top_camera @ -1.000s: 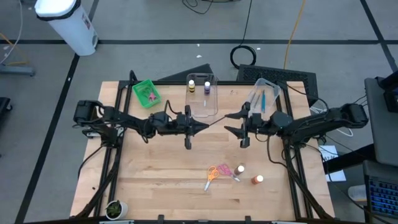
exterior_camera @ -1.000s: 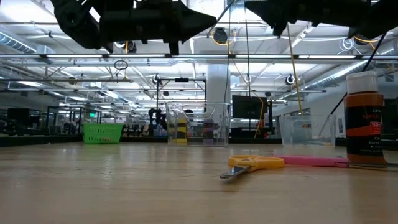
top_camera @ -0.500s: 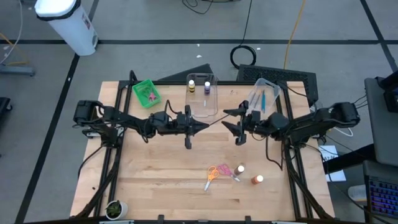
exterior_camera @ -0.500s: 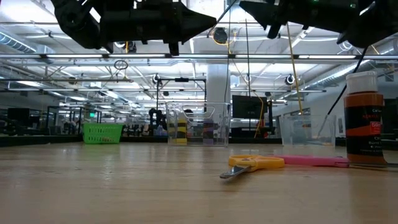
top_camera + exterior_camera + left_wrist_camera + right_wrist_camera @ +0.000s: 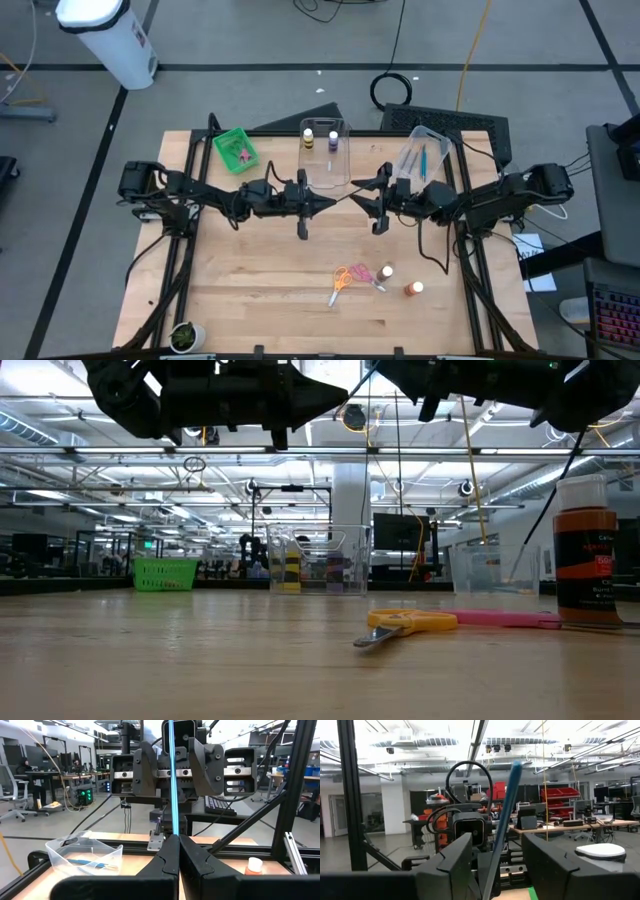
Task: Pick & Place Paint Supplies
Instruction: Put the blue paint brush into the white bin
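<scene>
My left gripper hangs over the table's middle, shut on a thin blue paintbrush. The brush slants up toward my right gripper. That gripper faces it, open, with a finger on either side of the brush's free end, apart from it. Near the table's near edge lie orange-handled scissors and pink-handled scissors. Beside them stand a white-capped bottle and an orange one. In the low view the orange scissors lie flat beside the orange bottle. My left gripper pinches one end of the paintbrush between its two shut fingers. The fingers are level, pointing toward the table's right, and the brush is at an angle to them. The brush is lifted clear and slants up past the fingertips toward the other gripper.
At the far edge sit a green bin with pink scissors, a clear tub holding yellow and purple bottles, and a clear tub with blue brushes. A small potted plant stands at the near left corner.
My right gripper has moved toward the table's left, toward the left gripper, so its open fingers now stand around the brush's free end. The left gripper and the brush have kept still.
</scene>
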